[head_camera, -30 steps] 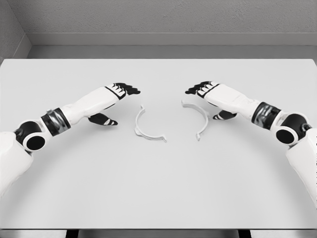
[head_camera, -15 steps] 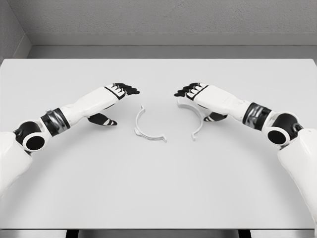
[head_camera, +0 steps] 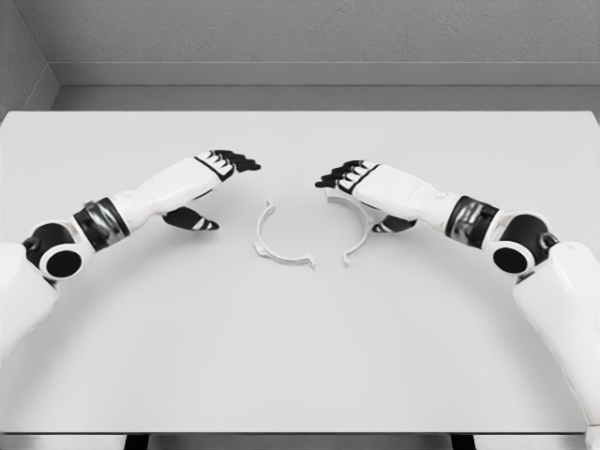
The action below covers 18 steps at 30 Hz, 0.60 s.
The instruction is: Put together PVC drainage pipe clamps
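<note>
White table fills most of the frame; far edge runs across the upper part, near edge along the bottom, grey wall behind. Wide bare surface in the lower half and the upper corners.

Left arm enters from lower left, reaching toward center. Left hand sits left of center, fingers extended and loosely spread, thumb hanging below, holding nothing. It sits up and left of the first clamp half, a gap between them.

First clamp half, a thin white C-shaped arc, lies flat near center, one tip pointing up, the other ending in a small tab at lower right. Nothing on top of it.

Second clamp half lies just right of it, curved the opposite way, near but apart. Its upper end runs under the right hand.

Right hand is right of center, arm entering from the right edge. Fingers stretched out over the arc's top end; actual grip or contact cannot be told.
</note>
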Available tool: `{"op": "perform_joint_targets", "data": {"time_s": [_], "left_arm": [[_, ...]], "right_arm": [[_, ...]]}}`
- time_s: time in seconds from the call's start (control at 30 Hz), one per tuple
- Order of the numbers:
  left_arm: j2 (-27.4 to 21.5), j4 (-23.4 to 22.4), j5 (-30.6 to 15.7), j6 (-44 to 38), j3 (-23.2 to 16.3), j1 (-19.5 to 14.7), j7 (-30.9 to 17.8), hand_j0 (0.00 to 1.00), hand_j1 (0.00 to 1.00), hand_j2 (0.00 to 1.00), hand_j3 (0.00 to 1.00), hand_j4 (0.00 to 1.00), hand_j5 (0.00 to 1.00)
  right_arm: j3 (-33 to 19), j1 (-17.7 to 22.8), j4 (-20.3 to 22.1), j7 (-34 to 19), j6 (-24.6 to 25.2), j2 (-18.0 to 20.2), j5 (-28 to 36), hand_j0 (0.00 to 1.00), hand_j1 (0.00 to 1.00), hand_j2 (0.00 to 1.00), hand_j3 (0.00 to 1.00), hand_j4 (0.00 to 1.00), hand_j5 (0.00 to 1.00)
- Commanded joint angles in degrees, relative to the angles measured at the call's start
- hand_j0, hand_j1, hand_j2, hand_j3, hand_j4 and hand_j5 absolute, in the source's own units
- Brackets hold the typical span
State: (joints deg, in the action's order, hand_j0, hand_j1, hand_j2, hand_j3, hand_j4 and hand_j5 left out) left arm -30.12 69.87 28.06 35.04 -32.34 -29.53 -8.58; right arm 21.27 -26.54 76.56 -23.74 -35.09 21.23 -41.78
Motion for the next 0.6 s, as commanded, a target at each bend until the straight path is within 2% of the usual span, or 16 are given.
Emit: {"op": "perform_joint_targets", "data": {"time_s": [0.0, 0.3, 0.57], "left_arm": [[-0.1, -0.8, -0.5, 0.0, 0.1, 0.0, 0.0, 1.00, 1.00, 1.00, 1.00, 1.00, 1.00], [-1.4, -0.9, -0.4, 0.0, 0.1, -0.2, 0.1, 1.00, 1.00, 1.00, 1.00, 1.00, 1.00], [-0.8, -0.7, -0.5, 0.0, -0.2, -0.2, 0.1, 1.00, 1.00, 1.00, 1.00, 1.00, 1.00]], "right_arm": [[0.4, 0.0, 0.6, -0.2, 0.4, -0.6, 0.2, 1.00, 1.00, 1.00, 1.00, 1.00, 1.00], [1.8, -0.8, 0.4, -0.8, 1.2, -1.3, 0.1, 1.00, 1.00, 1.00, 1.00, 1.00, 1.00], [1.1, -1.7, -1.8, -0.7, 2.7, -0.9, -0.3, 1.00, 1.00, 1.00, 1.00, 1.00, 1.00]]}}
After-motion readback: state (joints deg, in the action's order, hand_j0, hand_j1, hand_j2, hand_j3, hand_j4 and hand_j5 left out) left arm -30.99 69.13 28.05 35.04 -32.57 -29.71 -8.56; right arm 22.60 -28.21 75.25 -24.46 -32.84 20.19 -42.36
